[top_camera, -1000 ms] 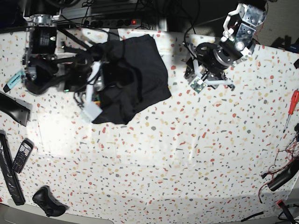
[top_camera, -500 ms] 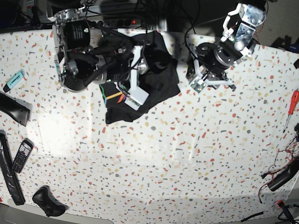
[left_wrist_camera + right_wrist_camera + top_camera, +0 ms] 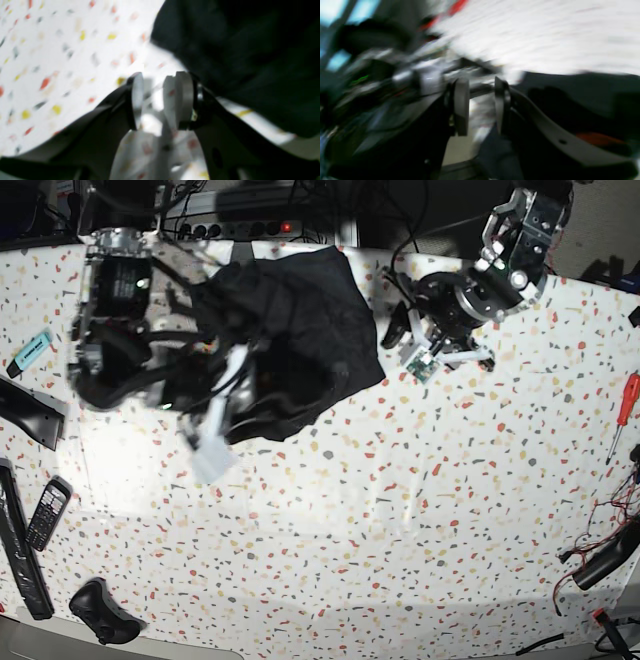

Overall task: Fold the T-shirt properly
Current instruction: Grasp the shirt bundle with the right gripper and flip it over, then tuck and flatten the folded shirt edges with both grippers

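The black T-shirt lies crumpled at the table's far middle, and only a bit of its print shows. My right gripper is over the shirt's near left edge. In the blurred right wrist view its jaws stand a little apart, with light table between them and dark cloth beside and below. My left gripper hovers just off the shirt's right edge. In the left wrist view it is slightly open and empty over the speckled table, with the shirt at the upper right.
A power strip runs along the far edge. A teal marker, a phone, black remotes and a black controller sit at the left. A red screwdriver and cables lie at the right edge.
My right arm swung up and right over the shirt, then back down and left. The shirt shifted and reshaped, and the rainbow print that showed briefly is mostly hidden again. The left arm turned slightly.
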